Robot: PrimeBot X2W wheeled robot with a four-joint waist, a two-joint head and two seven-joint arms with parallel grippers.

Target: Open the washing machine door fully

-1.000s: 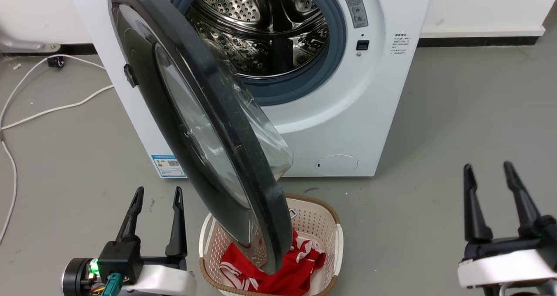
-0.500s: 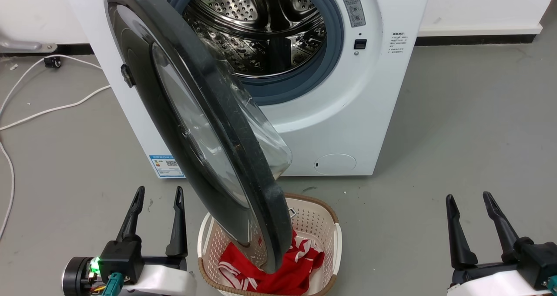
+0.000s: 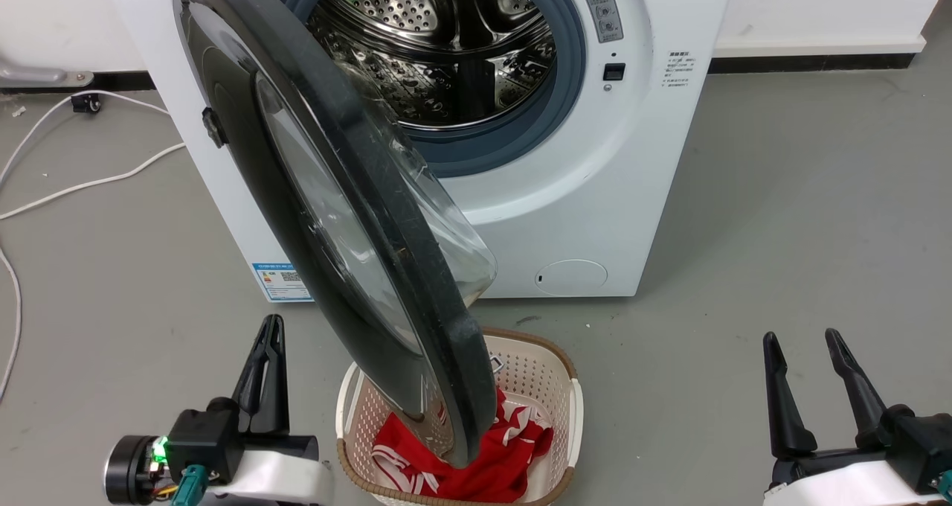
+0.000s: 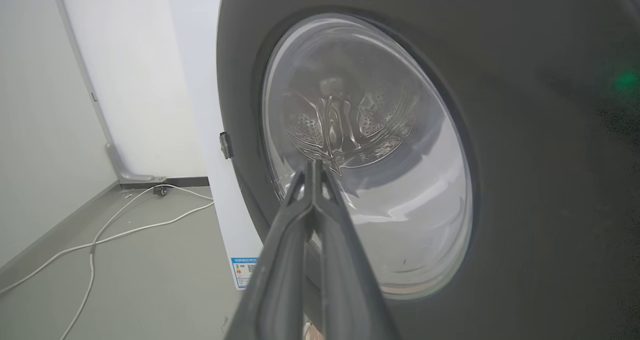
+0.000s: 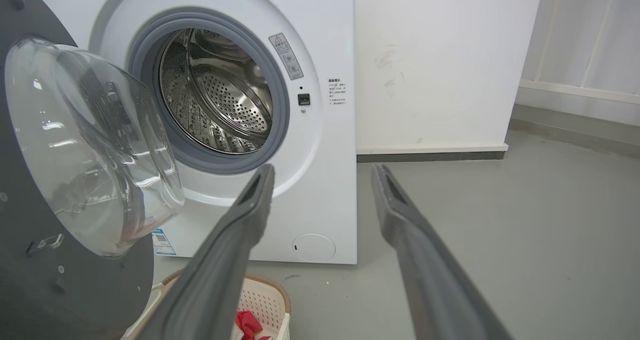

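Item, far left: white cable is lying in loops on the grey floor. Item: left gripper is hovering low, its two dark fingers pressing together tip to tip and gripping nothing. In the left wrist view it is pointing at the door's outer glass; whether the tips are touching it cannot be told. Item: washing machine door is standing partly open, hinged at the left of the opening and angling out toward the camera, its clear bowl facing the drum and its lower edge hanging over the basket. Item: washing machine is standing against the white wall, its steel drum showing inside the grey seal. Item: cream laundry basket is sitting on the floor just before the machine, holding a red garment. Item, far right: right gripper is hovering with fingers spread wide, holding nothing, well apart from the door.
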